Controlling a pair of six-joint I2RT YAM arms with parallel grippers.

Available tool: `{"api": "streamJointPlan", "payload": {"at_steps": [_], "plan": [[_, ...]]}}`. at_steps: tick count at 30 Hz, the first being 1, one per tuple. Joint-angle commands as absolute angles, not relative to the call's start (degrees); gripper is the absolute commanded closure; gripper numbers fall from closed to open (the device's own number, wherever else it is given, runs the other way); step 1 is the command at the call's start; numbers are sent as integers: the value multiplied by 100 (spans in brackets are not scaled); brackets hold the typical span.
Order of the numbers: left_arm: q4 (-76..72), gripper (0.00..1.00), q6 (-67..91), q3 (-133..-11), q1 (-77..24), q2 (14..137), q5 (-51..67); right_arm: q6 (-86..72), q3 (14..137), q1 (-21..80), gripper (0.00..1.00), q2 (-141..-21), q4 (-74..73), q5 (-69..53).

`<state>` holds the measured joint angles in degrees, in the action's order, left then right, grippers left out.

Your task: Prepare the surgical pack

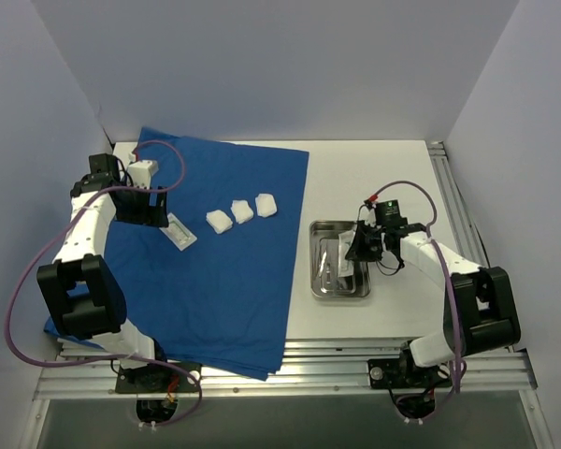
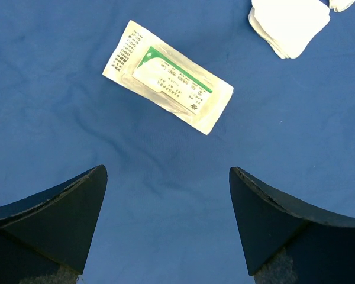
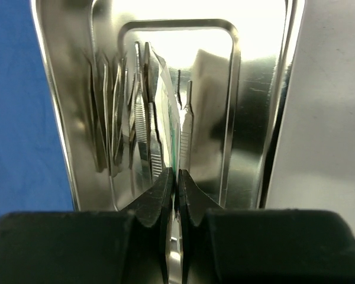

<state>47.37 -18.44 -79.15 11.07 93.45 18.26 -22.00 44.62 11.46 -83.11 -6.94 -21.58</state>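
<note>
Top view looks straight down on the whole bench [image 1: 374, 178]. Left wrist looks closely down at the packet [image 2: 168, 77]. Right wrist looks closely into the tray [image 3: 254, 118]. Both show overhead.

Table [image 1: 374, 178] bears blue sheet [image 1: 215, 281], seemingly steel tray [image 1: 360, 288].

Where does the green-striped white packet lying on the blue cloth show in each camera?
Top external: the packet lies on the blue cloth, left of the gauze pads.
Left wrist: upper centre, tilted, ahead of the open left gripper.
Right wrist: not in it; the right gripper pinches a second packet, edge-on, over the tray.
Shared landmark: the blue cloth, at the right wrist view's left edge.
</note>
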Motion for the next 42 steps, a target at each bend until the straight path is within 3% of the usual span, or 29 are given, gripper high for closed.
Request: {"api": "streamJointPlan", "payload": {"at_steps": [1,3,10,14,16,21,26,34,42], "plan": [[4632,6,-1837,-7936,1125,9281,1811,-1995,4623,1090,100,-8428,-932,-2021],[4649,6,-1837,-7963,1125,9281,1749,-1960,4676,1090,100,-8507,-940,-2039],[4641,5,-1775,-7998,1116,9360,1336,-1846,4930,1099,61,-8385,-1221,-1627],[4711,1,-1793,-8103,1046,9501,1275,-1784,5237,1099,55,-8262,-1563,-1215],[4702,0,-1793,-8173,958,9615,1248,-1732,5334,1107,53,-8244,-1687,-994],[4614,21,-1802,-8446,791,10010,1055,-1644,5694,1248,52,-8130,-1872,-650],[4623,29,-1670,-9191,712,11029,722,-1687,5827,1511,52,-8086,-1758,-572],[4851,23,-1556,-10230,659,12382,466,-1758,5819,2021,52,-8288,-1732,-176],[5142,19,-1722,-10135,615,12358,1195,-1881,5739,2092,52,-8244,-1600,-255]]}}
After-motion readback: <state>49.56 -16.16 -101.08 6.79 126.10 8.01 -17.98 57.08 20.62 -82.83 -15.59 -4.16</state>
